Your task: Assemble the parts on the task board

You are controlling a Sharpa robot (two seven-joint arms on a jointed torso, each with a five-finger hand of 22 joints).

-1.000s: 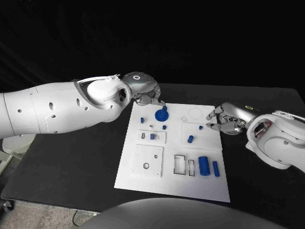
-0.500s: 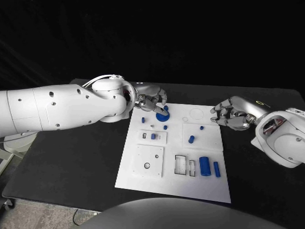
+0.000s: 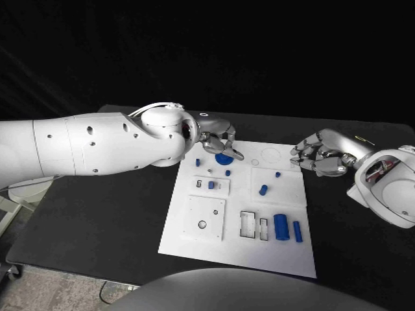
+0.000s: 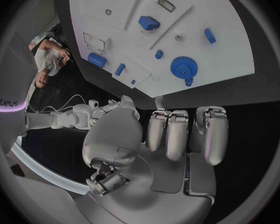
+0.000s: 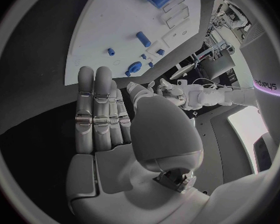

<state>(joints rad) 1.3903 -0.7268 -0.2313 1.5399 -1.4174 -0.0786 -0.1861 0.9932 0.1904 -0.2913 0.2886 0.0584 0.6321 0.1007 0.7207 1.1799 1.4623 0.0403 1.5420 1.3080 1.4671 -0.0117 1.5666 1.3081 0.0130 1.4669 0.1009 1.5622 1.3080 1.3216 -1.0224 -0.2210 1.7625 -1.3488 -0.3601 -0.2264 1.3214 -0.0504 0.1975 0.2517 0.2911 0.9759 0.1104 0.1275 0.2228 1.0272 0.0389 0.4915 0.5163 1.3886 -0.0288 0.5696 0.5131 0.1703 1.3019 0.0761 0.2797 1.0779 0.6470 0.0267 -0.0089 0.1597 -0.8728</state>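
Now the left hand [image 3: 217,138] hangs over the far left corner of the task board [image 3: 200,227], its fingers bent down towards the blue gear [image 3: 224,158]; a second ago it was already over the board at the gear, but lower, so it has risen a little. From the left wrist view its fingers [image 4: 177,134] lie side by side, bent over towards the palm, with nothing between them, and the gear [image 4: 182,67] lies on the board beyond them, apart from the fingertips. The right hand [image 3: 321,155] has drawn back a little at the board's right edge, where it hovered near a small blue peg [image 3: 277,173]; it now sits with its fingertips still over that edge, holding nothing, its fingers loosely curled. The other blue parts lie where they were, among them the large cylinder [image 3: 281,226] near the board's near right corner.
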